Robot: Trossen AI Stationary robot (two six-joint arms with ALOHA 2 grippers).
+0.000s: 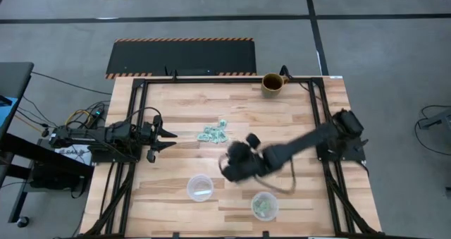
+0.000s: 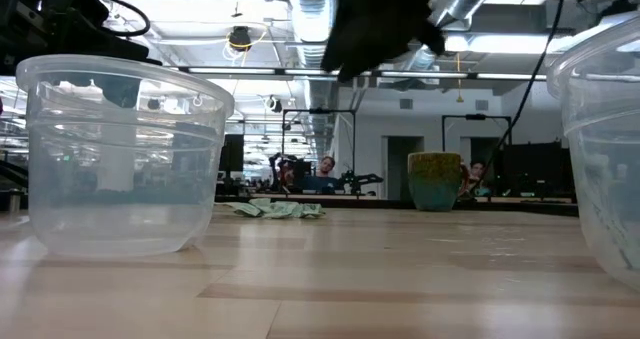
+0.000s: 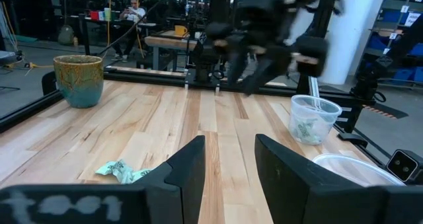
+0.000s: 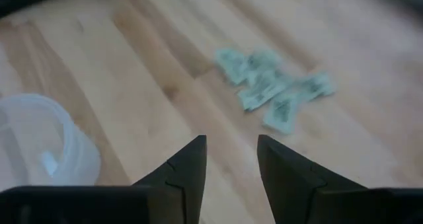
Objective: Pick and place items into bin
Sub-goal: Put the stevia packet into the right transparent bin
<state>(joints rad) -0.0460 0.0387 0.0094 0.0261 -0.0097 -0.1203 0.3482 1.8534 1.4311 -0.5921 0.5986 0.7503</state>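
The items (image 1: 213, 133) are a small pile of pale mint-green pieces lying flat on the wooden table; they also show in the right wrist view (image 4: 274, 90) and the left wrist view (image 3: 123, 171). My right gripper (image 1: 225, 166) hovers above the table, between the pile and the two clear cups; its fingers (image 4: 231, 163) are open with nothing between them. My left gripper (image 1: 169, 136) waits open near the table's left side, left of the pile. One clear cup (image 1: 265, 206) holds several green pieces; the other cup (image 1: 199, 187) looks nearly empty.
A brown mug (image 1: 273, 84) stands at the table's far edge. A black frame (image 1: 318, 91) runs around the tabletop. In the low view the two cups (image 2: 120, 154) (image 2: 610, 129) stand close to the camera, and people sit in the room behind.
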